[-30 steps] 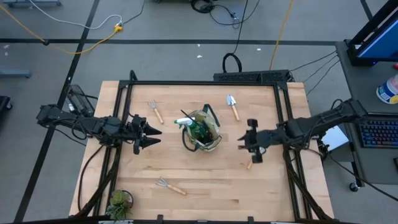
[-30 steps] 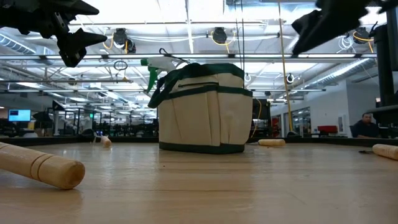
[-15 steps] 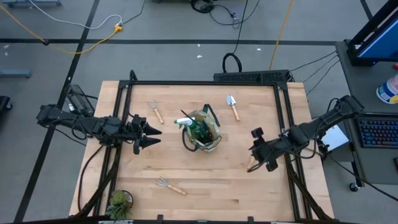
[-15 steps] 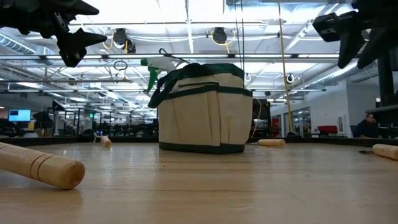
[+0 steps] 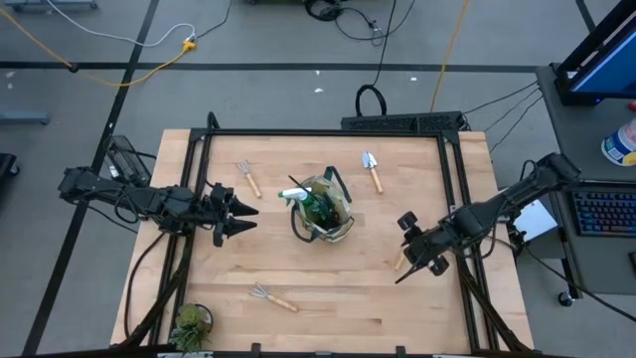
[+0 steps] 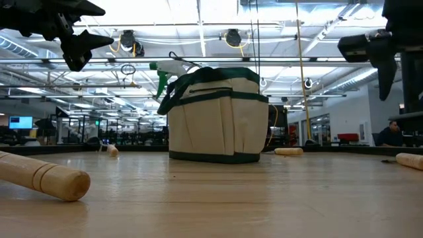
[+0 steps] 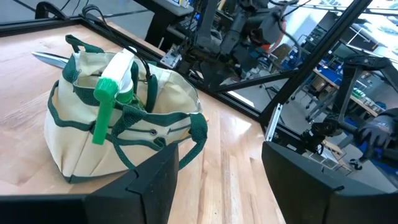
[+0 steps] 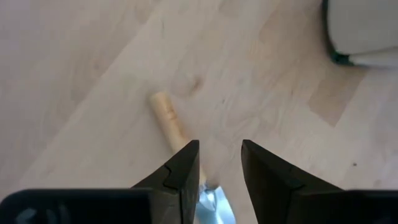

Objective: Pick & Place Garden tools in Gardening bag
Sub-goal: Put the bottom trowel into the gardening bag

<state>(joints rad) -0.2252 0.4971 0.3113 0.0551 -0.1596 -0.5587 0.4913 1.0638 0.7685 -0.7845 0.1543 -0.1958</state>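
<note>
The beige gardening bag stands mid-table on its base with a green spray bottle sticking out of it. My left gripper hovers open to the bag's left, pointing at it, with nothing between its fingers. My right gripper is open and tilted downward above a wooden-handled tool that lies flat near the table's right side; its metal end shows between the fingers. A fork rake, a trowel and another rake lie flat on the table.
A small potted plant sits at the near left corner. A black frame rail runs along the table's right edge beside my right arm. Bare wood lies between the bag and the near edge.
My right gripper has sunk and moved toward the table's near edge, tipping to point more steeply down and rolling at the wrist, so that it now stands over the wooden-handled tool. The tools and the bag have stayed where they were.
</note>
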